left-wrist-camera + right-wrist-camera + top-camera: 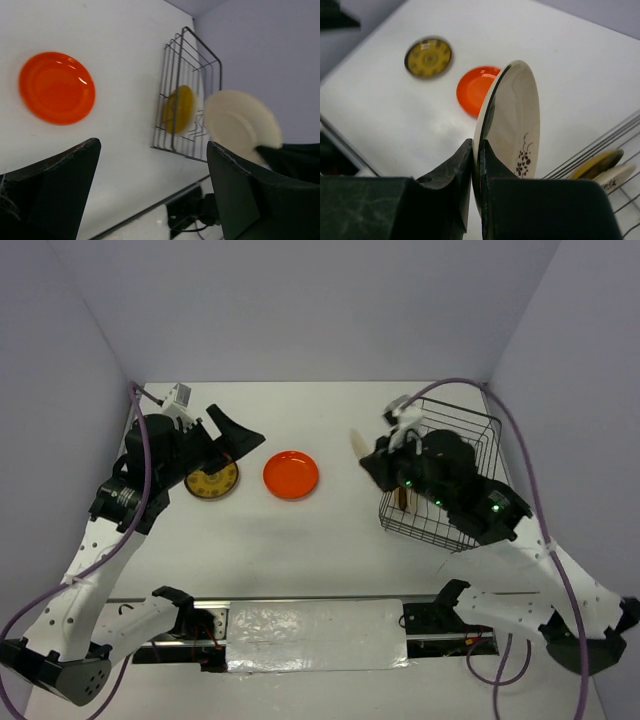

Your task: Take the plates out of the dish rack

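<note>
My right gripper (476, 147) is shut on the rim of a cream plate (512, 115) with a dark flower patch and holds it on edge, in the air just left of the wire dish rack (478, 432). The cream plate also shows in the top view (357, 445). A yellow plate (597, 165) and another cream plate (616, 176) stand in the rack. The orange plate (291, 474) and the dark brown plate with yellow centre (211, 481) lie flat on the table. My left gripper (232, 445) is open and empty, above the brown plate.
The rack (187, 65) stands at the table's right side near the right wall. Walls close in the left, back and right. The arm bases and a mounting rail (310, 625) line the near edge.
</note>
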{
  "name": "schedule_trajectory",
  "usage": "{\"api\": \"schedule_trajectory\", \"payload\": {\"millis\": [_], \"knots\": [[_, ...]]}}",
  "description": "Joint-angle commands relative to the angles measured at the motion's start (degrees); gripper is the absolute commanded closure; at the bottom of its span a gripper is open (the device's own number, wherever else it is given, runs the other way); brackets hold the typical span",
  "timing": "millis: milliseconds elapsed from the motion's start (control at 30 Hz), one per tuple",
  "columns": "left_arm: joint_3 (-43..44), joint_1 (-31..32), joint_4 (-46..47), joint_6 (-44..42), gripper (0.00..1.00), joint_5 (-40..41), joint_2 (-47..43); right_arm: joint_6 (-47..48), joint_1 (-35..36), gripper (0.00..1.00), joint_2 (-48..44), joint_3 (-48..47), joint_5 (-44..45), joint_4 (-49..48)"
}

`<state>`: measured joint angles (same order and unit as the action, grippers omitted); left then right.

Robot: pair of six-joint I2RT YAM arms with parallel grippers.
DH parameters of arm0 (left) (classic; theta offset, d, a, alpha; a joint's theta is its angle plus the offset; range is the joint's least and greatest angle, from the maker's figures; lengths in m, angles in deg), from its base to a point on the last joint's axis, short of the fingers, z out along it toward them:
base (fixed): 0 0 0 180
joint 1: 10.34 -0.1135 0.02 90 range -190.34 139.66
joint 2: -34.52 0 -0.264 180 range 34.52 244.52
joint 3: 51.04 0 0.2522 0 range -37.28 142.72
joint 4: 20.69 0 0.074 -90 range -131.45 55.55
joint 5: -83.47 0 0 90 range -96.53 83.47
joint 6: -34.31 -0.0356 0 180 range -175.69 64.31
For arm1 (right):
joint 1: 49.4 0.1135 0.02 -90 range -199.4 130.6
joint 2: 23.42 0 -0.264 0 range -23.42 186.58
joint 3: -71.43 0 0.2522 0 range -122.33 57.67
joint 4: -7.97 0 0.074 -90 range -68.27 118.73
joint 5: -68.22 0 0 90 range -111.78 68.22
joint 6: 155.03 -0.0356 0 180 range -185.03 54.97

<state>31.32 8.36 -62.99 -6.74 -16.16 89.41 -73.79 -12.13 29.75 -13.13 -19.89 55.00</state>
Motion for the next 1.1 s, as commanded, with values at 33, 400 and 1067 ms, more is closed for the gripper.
{"api": "schedule_trajectory", "payload": {"millis": [33,400,1067], "knots": [[-2.59,0.29,7.62,10.82,0.01,-6.19,-1.45,14.37,19.64,1.0,6.67,0.84,16.8,-0.31],[3.21,0.11,-19.98,2.91,0.01,35.63,-12.43,9.99,36.11,0.99,40.23,1.02,30.01,-6.54],[-7.16,0.02,-17.79,-12.99,0.01,33.9,-13.06,-8.45,26.84,0.0,25.0,11.62,17.28,-13.84]]}}
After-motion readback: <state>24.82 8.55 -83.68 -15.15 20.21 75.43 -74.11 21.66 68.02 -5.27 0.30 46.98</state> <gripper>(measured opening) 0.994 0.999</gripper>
